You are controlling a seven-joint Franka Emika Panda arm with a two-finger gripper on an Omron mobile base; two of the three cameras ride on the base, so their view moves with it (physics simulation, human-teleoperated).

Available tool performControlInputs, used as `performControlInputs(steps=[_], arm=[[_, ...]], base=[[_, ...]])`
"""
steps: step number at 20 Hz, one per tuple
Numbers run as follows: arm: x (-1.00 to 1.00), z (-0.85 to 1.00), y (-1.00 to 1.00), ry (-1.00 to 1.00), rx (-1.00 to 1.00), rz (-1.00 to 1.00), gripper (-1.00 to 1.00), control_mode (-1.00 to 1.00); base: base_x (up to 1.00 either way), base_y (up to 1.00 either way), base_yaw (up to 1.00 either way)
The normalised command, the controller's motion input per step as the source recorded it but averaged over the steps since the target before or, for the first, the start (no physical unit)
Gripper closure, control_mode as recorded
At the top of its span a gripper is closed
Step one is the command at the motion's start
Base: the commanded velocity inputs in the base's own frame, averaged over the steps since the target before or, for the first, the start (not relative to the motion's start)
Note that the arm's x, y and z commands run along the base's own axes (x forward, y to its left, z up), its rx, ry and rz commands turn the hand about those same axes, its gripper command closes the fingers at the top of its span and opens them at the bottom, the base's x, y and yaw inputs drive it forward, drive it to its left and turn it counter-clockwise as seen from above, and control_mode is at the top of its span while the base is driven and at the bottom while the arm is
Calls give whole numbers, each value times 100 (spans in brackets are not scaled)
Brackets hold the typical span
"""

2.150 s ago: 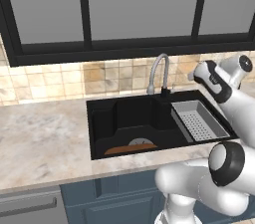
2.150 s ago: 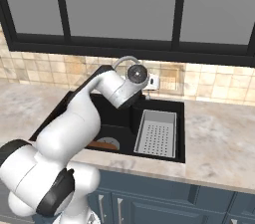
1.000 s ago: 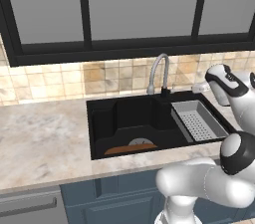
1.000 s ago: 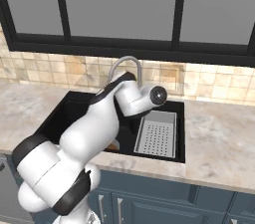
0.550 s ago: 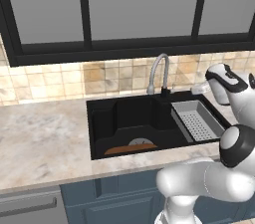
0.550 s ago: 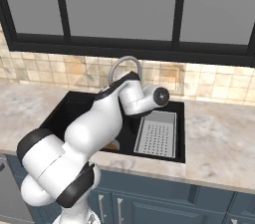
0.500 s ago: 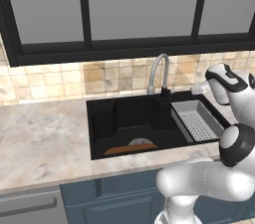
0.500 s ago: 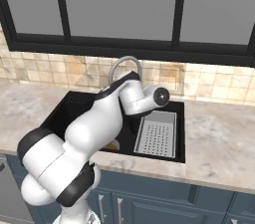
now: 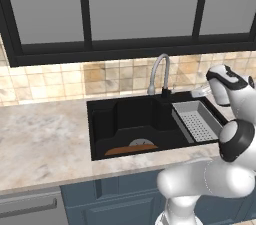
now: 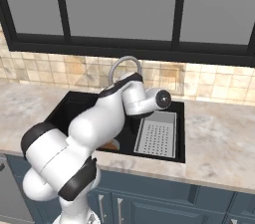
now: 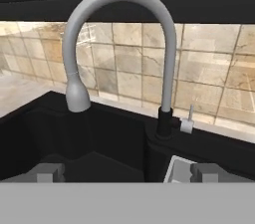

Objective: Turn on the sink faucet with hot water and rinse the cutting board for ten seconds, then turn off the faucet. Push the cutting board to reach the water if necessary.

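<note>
The claw [image 11: 127, 173] hangs spread wide with nothing between its tips, facing the faucet [image 11: 119, 44] from the near side, level with its small side lever [image 11: 187, 121]. The faucet stands at the far rim of the black sink [image 9: 107, 119], its spout curving left over the basin. The board [image 9: 129, 149] lies flat on the sink floor against the near wall, beside the grey drain [image 9: 142, 142]. A strainer tray [image 9: 196, 121] fills the sink's right part.

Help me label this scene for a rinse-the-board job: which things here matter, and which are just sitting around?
Job:
sink faucet
cutting board
sink
gripper, jaws open, facing the faucet

Just there:
strainer tray
drain disc
counter
window
</note>
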Motion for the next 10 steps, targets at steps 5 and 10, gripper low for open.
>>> performControlInputs(steps=[5,10], arm=[[12,-10,2,0,0,1,-100,-100],[0,-10,0,0,0,4,-100,-100]], base=[[0,0,0],[0,0,0]])
